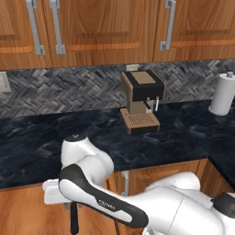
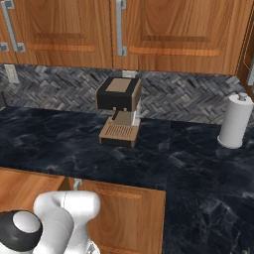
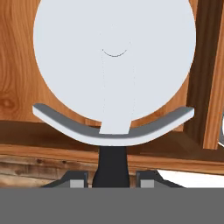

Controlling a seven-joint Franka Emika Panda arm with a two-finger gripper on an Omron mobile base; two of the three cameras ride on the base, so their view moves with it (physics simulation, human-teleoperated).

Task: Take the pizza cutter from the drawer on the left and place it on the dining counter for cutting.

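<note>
Two fingertips (image 3: 78,181) were clenched on the pizza cutter's (image 3: 114,65) black handle, low beside the open drawer (image 3: 65,151). You needed to lift it straight, then swing toward the dining counter (image 1: 183,133).

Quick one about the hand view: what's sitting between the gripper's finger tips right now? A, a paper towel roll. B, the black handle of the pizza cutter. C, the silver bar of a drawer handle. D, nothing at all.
B: the gripper is closed on the black handle of the pizza cutter, whose white round blade rises above it against the brown wood.
</note>
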